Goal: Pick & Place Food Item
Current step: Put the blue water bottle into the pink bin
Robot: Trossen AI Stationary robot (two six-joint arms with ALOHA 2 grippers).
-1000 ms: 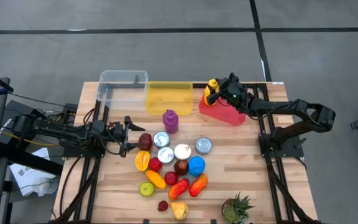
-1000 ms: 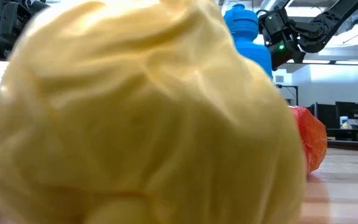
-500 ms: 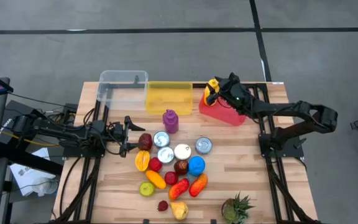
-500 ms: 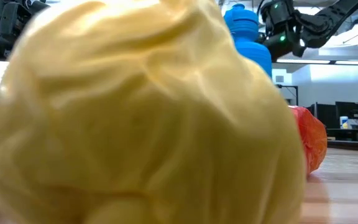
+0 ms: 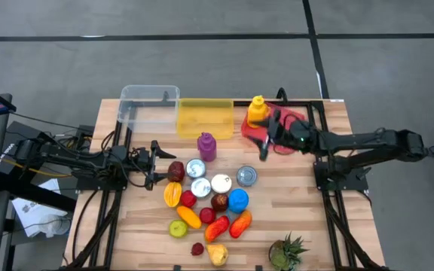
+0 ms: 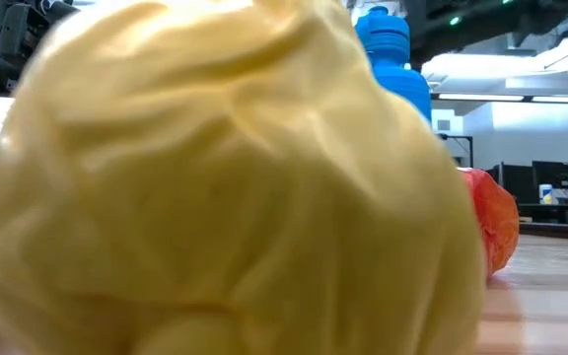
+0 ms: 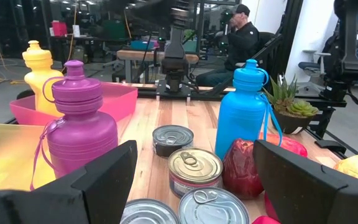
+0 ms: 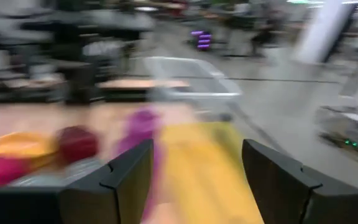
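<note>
**Supervisor:** What's on your screen?

**Operator:** Wooden table (image 5: 300, 226) on grey floor, seen from above. Along the upper edge I see a clear bin (image 5: 148, 102), a yellow bin (image 5: 203, 117) beside it, and a red bin (image 5: 277, 137) at upper right. A yellow bottle (image 5: 257, 111) stands upright at the red bin's left end.

**Supervisor:** Where are the hands?

**Operator:** My right hand (image 5: 265, 140) is just below that bottle, over the red bin's near edge. Its fingers are spread and I see nothing between them in the wrist view, which is blurred. My left hand (image 5: 155, 164) waits at centre left, released, fingers apart with nothing in them, just left of a dark red fruit (image 5: 175, 171).

**Supervisor:** And the rest of the food?

**Operator:** Clustered in the middle of the frame: a purple bottle (image 5: 206, 146), three tins (image 5: 202, 178) with a fourth tin (image 5: 246, 176) to the right, a blue bottle (image 5: 238, 200), and assorted fruit (image 5: 202, 218) below. A potted succulent sits at lower right. The low camera is nearly filled by a pale yellow item (image 6: 225, 187) right at the lens.
</note>
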